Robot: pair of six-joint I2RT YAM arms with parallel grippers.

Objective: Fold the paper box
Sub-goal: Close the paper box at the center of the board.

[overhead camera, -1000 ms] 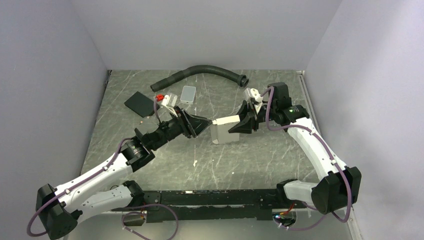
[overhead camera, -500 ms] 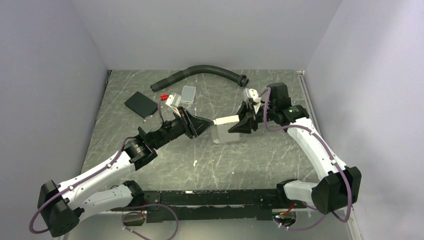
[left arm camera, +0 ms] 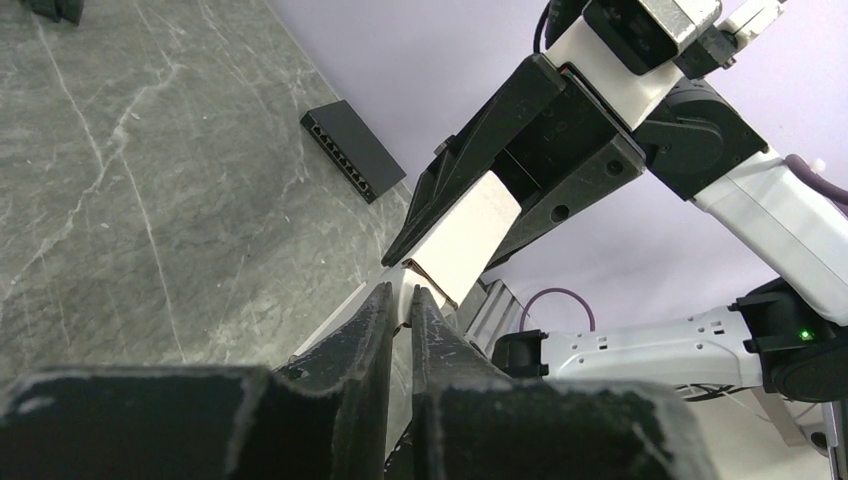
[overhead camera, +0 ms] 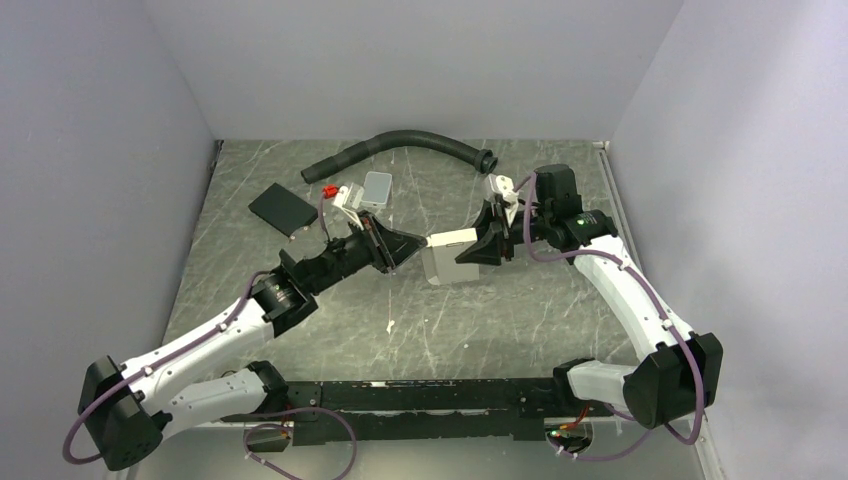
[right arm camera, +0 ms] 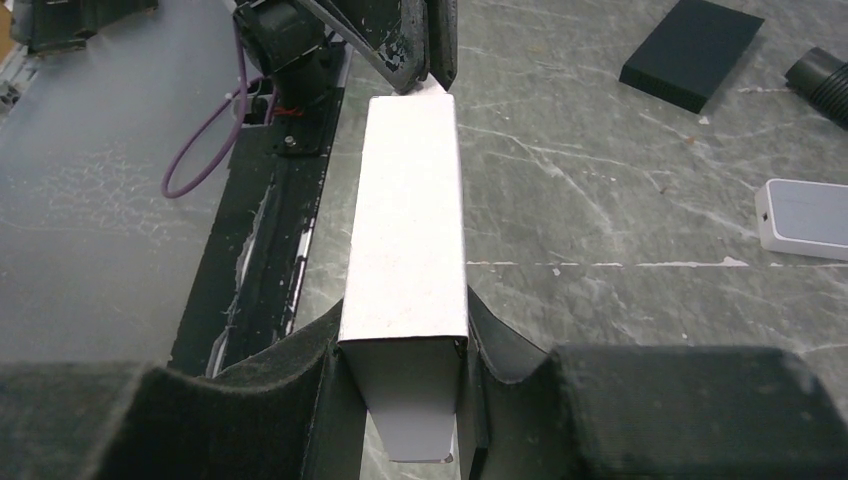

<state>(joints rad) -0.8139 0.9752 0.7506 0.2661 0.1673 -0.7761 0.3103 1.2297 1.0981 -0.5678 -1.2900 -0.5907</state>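
The paper box [overhead camera: 448, 258] is a slim white carton held off the table mid-scene. My right gripper [overhead camera: 487, 245] is shut on its right end; in the right wrist view the box [right arm camera: 405, 230] runs away from the camera, and the right gripper [right arm camera: 405, 332] presses both long sides. My left gripper [overhead camera: 415, 248] meets the box's left end. In the left wrist view the left gripper [left arm camera: 402, 295] has its jaws almost together, pinching a thin flap at the end of the box [left arm camera: 470, 235]. Its dark fingers [right arm camera: 425, 40] show at the carton's far end.
A black hose [overhead camera: 400, 142] curves along the back of the table. A flat black pad [overhead camera: 281, 208] and a small light grey tile [overhead camera: 377, 187] lie at the back left, behind the left arm. White walls enclose the table on three sides.
The left gripper's jaws have closed from half open onto the flap at the box's left end. Both arms and the box have shifted slightly away from the camera.
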